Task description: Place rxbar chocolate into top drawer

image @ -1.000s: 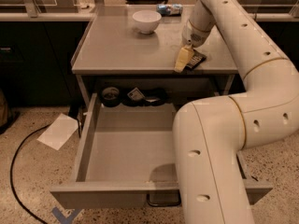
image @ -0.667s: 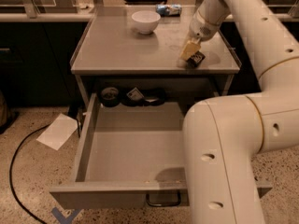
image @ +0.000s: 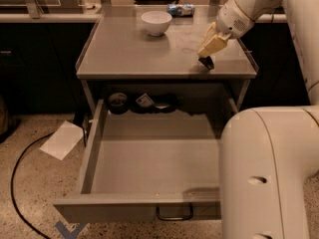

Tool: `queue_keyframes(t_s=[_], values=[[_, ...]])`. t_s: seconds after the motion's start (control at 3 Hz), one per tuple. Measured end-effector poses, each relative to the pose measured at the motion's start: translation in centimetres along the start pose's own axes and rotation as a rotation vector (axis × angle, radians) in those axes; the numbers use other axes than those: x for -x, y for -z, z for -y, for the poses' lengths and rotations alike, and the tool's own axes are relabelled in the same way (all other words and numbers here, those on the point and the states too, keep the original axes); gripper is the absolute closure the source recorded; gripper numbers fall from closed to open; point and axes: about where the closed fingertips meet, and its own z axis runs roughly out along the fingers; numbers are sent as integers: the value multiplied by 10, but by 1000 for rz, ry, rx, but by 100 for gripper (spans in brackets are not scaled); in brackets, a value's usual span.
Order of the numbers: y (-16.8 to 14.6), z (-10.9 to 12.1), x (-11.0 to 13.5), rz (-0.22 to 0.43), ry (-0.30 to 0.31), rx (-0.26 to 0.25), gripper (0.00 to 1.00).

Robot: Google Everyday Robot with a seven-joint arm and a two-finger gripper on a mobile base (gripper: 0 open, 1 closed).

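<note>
My gripper (image: 207, 57) is over the front right part of the grey tabletop (image: 129, 54), its pale fingers pointing down and left. It is shut on the rxbar chocolate (image: 207, 63), whose black end shows just under the fingertips, close to the table surface. The top drawer (image: 149, 158) is pulled wide open below the tabletop, its flat grey bottom bare in the front and middle. Its metal loop handle (image: 174, 214) shows on the front panel. My arm's large white link (image: 269, 173) covers the drawer's right side.
A white bowl (image: 156, 22) and a bluish shiny packet (image: 180, 9) sit at the back of the tabletop. A black tape roll (image: 118, 102) and small packets (image: 145, 100) lie at the drawer's back. A white sheet (image: 62, 139) and a black cable (image: 20, 178) lie on the floor, left.
The arm's upper links have swung up and to the right and the gripper has tilted. The fingertips and the black bar have stayed near the table's front right edge, rising slightly.
</note>
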Motion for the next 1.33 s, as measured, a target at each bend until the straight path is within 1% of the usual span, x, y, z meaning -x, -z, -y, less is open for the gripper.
queue_keyframes(t_s=[0.33,0.67,1.0,1.33], values=[[-5,-25,10,90,54,52,100],[1,-60,26,158,121,71,100],[-23,-82,25,167,111,138,100],[-24,-81,24,166,108,135,100]])
